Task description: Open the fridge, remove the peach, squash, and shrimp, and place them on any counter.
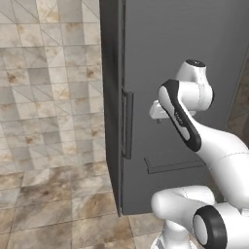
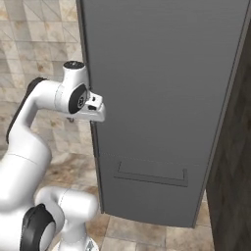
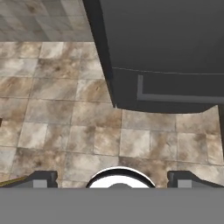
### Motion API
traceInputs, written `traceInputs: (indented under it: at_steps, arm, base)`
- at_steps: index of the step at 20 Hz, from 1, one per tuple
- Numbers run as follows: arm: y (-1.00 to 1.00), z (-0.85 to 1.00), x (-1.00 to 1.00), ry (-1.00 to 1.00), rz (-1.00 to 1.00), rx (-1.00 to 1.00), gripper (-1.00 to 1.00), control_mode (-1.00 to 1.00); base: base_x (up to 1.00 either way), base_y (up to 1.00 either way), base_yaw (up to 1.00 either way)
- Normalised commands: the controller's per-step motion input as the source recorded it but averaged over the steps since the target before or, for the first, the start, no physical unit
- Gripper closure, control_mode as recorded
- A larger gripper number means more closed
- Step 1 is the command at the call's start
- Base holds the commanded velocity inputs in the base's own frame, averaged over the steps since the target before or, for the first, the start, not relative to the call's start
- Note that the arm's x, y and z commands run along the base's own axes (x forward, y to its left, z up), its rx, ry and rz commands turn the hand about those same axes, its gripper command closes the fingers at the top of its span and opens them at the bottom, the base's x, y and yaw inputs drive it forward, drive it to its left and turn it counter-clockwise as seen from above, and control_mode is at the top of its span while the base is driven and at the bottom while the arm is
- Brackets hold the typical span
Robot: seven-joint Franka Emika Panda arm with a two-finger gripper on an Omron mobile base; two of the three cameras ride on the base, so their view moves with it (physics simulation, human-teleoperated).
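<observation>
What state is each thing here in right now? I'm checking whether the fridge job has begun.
Fridge: door shut.
Fridge handle: upright on the door's left edge, nothing touching it.
Lower drawer panel: closed, flush with the front.
Gripper: open, empty, pointing down at the tiled floor in front of the fridge.

The closed fridge (image 1: 170,73) blocks everything from twelve to three o'clock. Open tiled floor (image 1: 48,121) lies from nine to eleven o'clock.
</observation>
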Motion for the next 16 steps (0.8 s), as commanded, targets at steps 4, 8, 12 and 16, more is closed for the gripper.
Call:
traceInputs:
  at_steps: [4,8,12,16]
  arm:
    - [0.77,-0.62,-0.02,-0.03,0.09,0.0,-1.0,-1.0]
    - [0.58,-0.07,0.26,0.01,0.0,0.0,-1.0,-1.0]
    - [0.18,0.0,0.47,0.01,0.0,0.01,-1.0,-1.0]
    - [0.01,0.0,0.51,-0.1,0.0,0.05,-1.0,-1.0]
  base:
    - [0.0,0.0,0.0]
    - [0.0,0.0,0.0]
    - [0.0,0.0,0.0]
    - [0.0,0.0,0.0]
